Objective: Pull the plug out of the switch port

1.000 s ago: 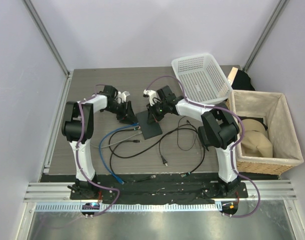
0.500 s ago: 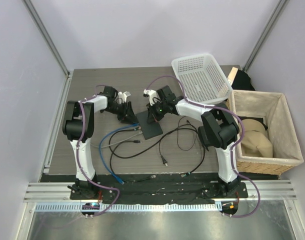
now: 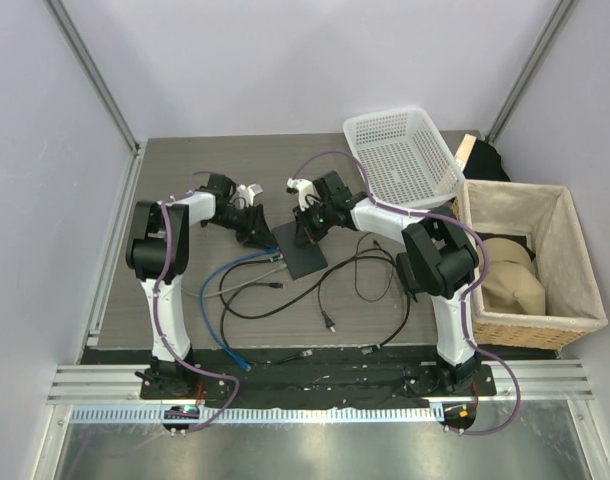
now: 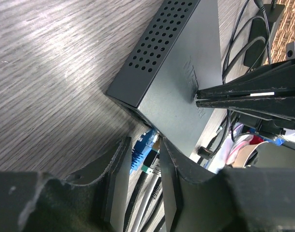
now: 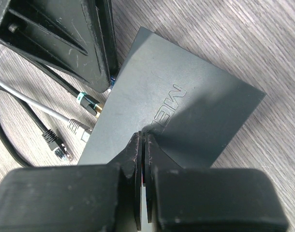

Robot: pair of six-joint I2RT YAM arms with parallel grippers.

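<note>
Switch (image 5: 186,111) embossed perhaps "MER", right hand (image 5: 143,145) closed atop, left hand (image 4: 143,142) parted around plug (image 4: 139,157).

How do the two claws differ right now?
The left gripper has fingers apart, flanking the blue plug at the switch edge; the right gripper is shut. The left sits at its side; the right rests its tips on the top. Both are black and at the same switch.

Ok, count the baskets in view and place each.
2. A white mesh basket at the back right; a cloth-lined wicker basket just nearer, at the far right.
</note>
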